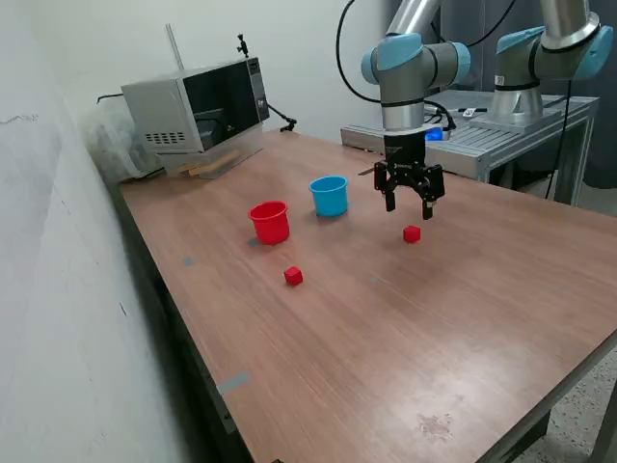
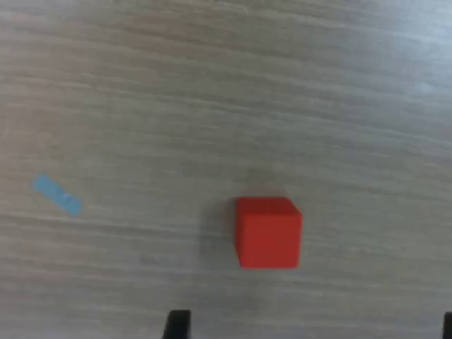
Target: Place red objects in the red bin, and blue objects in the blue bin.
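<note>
The gripper (image 1: 409, 204) hangs above the table (image 1: 386, 328) with its fingers spread and nothing between them, set just over one red cube (image 1: 412, 233), which suggests the arm is lining up for a descent onto it; the cube sits on the bare wood toward the table's far edge, where the second arm's metal stand (image 1: 501, 125) is. In the wrist view that red cube (image 2: 268, 232) lies close to the line between the two dark fingertips (image 2: 176, 323), though a little off centre, so a small correction seems needed before closing. A second red cube (image 1: 293, 276) rests apart, nearer the table's middle, in front of the red cup (image 1: 270, 221). The light blue cup (image 1: 329, 195) stands upright just beside the red one, both open-mouthed to receive drops from above. No dark blue cubes show on the wood; whether they are already inside the blue cup cannot be told. A microwave (image 1: 198, 104) occupies the far corner
</note>
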